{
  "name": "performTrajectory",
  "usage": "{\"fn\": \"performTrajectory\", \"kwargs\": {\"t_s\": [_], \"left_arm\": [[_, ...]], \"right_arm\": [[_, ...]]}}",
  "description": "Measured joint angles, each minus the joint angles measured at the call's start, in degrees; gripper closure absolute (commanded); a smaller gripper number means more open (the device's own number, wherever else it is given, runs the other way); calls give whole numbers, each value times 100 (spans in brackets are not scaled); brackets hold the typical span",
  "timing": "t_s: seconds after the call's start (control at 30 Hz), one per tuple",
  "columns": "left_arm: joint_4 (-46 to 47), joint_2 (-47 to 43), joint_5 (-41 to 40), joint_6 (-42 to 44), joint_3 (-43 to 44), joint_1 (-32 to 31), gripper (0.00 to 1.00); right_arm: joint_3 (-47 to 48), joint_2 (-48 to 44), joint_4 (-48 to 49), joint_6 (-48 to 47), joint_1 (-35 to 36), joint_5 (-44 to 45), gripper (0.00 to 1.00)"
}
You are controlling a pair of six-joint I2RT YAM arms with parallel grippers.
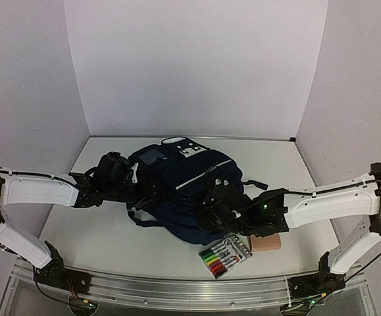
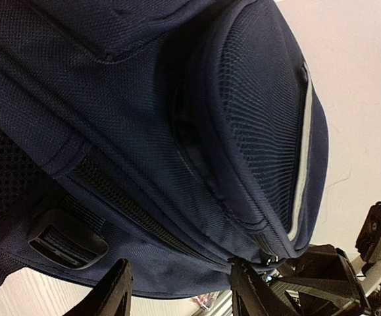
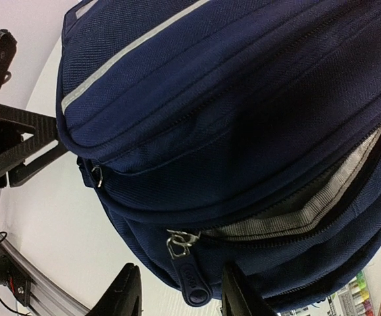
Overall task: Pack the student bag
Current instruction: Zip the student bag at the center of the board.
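Though student bag (image 1: 190, 174) masks them overhead, left hand (image 2: 180, 273) half-open, right hand (image 3: 177, 273) half-open

The large navy-blue fabric backpack (image 1: 183, 168) has pale grey stripes and grey lining. Just beside it, a flat pack of markers (image 1: 226, 255) shows green, yellow, red and black, next to a tan block (image 1: 267, 243).

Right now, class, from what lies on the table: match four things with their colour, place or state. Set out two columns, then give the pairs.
1 student bag
2 marker pack
3 tan block
4 zip pull

A hangs at a part-open zip
B navy with pale stripes
C many colours
D partly under the right arm

Pairs: 1-B, 2-C, 3-D, 4-A
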Motion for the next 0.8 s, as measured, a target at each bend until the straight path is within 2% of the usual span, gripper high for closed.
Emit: {"fn": "performTrajectory", "kwargs": {"t_s": [0.3, 0.47, 0.53, 0.6, 0.73, 0.8], "left_arm": [[66, 416, 28, 7, 32, 66, 50], [195, 698, 72, 22, 173, 84, 53], [213, 814, 63, 53, 286, 99, 58], [233, 922, 42, 109, 413, 116, 72], [260, 1153, 75, 194, 606, 199, 95], [322, 1241, 119, 164, 640, 275, 100]], "right_arm": [[337, 347, -434, 26, 0, 276, 88], [346, 346, -532, 63, 0, 353, 90], [346, 336, -557, 53, 0, 369, 93], [346, 316, -589, 28, -9, 380, 100], [346, 207, -680, -91, -188, 230, 100], [339, 130, -715, -165, -381, 65, 100]]}}
